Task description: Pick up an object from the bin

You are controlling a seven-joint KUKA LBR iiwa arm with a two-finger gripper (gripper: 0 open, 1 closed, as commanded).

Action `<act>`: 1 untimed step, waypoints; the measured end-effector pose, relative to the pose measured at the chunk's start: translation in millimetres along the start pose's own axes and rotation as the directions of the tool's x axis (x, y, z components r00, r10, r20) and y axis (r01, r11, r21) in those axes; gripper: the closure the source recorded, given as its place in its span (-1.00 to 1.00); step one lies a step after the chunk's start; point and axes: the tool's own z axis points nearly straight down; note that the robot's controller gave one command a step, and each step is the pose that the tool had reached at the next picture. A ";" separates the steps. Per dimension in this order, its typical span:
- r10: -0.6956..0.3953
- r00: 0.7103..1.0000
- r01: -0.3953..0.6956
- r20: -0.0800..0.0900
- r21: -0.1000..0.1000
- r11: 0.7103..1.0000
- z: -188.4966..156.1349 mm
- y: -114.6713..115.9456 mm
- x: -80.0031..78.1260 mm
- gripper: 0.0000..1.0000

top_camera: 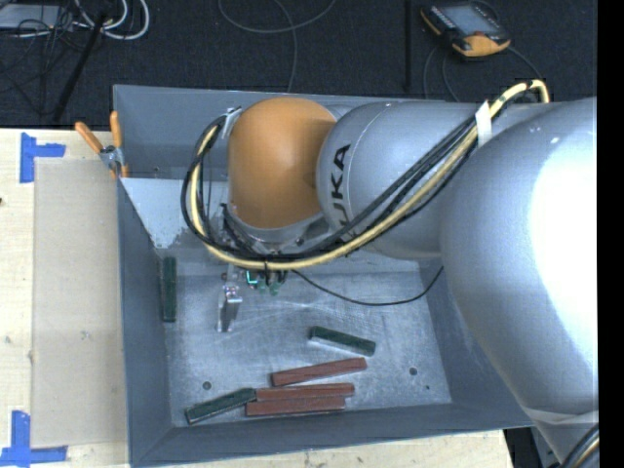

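Note:
My gripper [230, 310] hangs below the orange wrist cover over the bin's left-middle floor, with nothing seen in it. A dark green stick [168, 289] lies upright along the left wall, a short way left of the gripper. A shorter dark green bar [341, 340] lies to the lower right of the gripper. Closer to the front wall lie a reddish-brown stick [318, 371] and a second brown stick [312, 391] side by side.
A third brown stick [292, 408] and another dark green stick [220, 406] lie end to end near the front wall. The arm and its cables cover the bin's back and right. Bare floor surrounds the gripper.

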 end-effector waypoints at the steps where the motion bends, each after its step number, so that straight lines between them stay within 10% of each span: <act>1: 0.004 1.000 -0.004 0.007 -0.001 1.000 -4.5 -0.9 -2.1 -1.00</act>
